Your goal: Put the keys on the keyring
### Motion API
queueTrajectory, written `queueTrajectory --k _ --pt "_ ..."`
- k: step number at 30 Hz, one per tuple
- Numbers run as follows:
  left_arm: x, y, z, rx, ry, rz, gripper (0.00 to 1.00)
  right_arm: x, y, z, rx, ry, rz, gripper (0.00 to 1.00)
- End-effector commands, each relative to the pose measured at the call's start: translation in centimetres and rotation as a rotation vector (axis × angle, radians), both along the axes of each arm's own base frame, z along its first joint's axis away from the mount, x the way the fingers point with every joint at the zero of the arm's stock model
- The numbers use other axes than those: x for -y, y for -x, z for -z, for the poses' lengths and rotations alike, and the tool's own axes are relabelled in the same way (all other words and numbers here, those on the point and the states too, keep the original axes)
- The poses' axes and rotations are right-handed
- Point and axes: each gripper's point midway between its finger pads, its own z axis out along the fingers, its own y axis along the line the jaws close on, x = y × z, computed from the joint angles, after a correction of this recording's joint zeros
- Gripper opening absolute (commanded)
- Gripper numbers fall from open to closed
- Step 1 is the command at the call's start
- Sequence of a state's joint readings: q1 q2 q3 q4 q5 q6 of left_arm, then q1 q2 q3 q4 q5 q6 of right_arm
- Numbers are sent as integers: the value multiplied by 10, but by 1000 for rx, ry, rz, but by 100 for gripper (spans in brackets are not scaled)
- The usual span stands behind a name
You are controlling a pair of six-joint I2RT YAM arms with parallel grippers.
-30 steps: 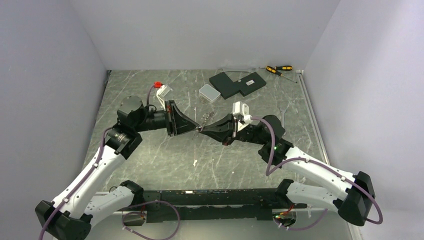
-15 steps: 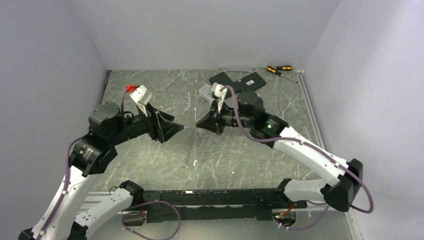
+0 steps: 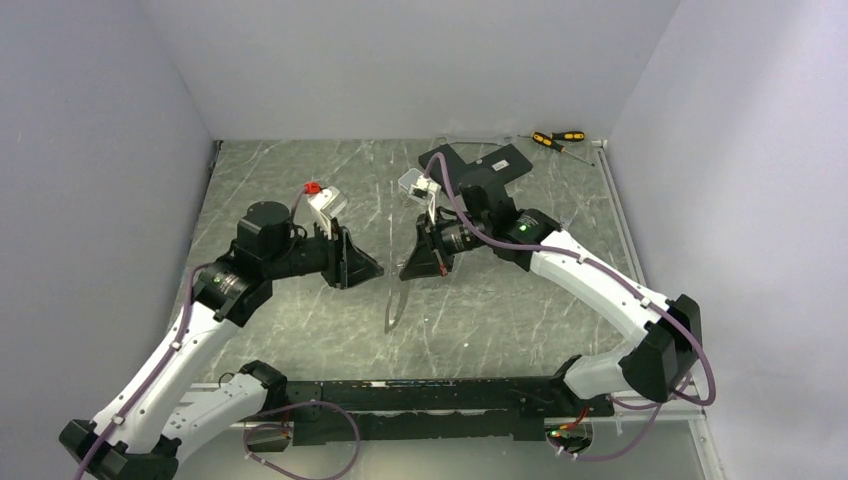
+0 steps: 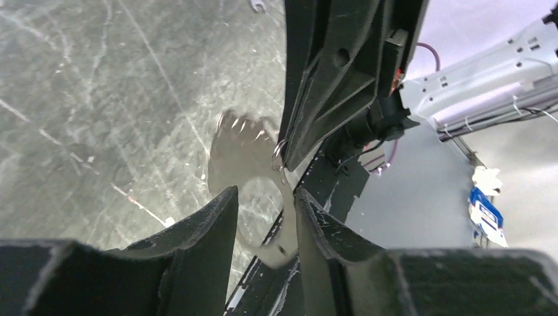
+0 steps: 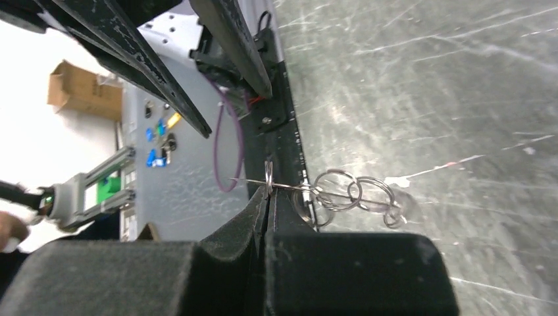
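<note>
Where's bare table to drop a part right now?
Free table: far-left, beyond the left gripper; near strip between keyring and rail. Crowded: centre, where right gripper holds the keyring, and far side by box, black plates, screwdrivers.

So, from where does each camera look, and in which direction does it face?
Top external: high above and behind the arm bases, facing down at the table; both arms show, with the left gripper and right gripper nearly tip to tip.
Left wrist: on the left wrist, facing along its own open fingers toward the right gripper.
Right wrist: on the right wrist, facing along its own shut fingers, which pinch the keyring, toward the left gripper.
Shared: each wrist view shows the other arm's gripper; all three see the table.
</note>
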State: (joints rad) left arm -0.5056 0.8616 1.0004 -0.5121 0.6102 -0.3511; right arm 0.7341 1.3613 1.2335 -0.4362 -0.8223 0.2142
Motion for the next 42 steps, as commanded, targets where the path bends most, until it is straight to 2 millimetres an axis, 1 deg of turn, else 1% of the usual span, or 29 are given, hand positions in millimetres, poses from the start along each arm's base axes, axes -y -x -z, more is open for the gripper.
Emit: queueTrajectory --k 1,6,9,10,15,18,20,26,31,35,42 --pt "17 17 -28 98 132 155 40 -3 21 -32 -45 -97 -124 0" --pt "21 20 -24 105 172 187 38 -5 19 -27 -44 -90 -121 0" --pt "23 23 -22 97 187 206 34 -5 22 -31 -20 -135 -134 0" --pt "23 24 -23 99 192 211 33 -6 22 -36 8 -165 -138 0" --pt "24 33 -35 156 260 247 30 -2 29 -48 107 -264 -172 0" --pt "24 37 -37 155 282 264 29 0 32 -53 151 -294 -179 0" --pt "26 36 -40 172 293 268 28 0 33 -56 171 -309 -181 0" --pt "27 36 -42 175 304 279 25 2 34 -67 219 -361 -169 0" --pt "27 38 -44 179 315 287 24 1 34 -71 226 -385 -159 0" --pt "28 39 -44 172 322 296 23 1 31 -78 235 -411 -129 0" --pt "30 37 -45 171 331 300 21 -1 31 -85 226 -434 -126 0"
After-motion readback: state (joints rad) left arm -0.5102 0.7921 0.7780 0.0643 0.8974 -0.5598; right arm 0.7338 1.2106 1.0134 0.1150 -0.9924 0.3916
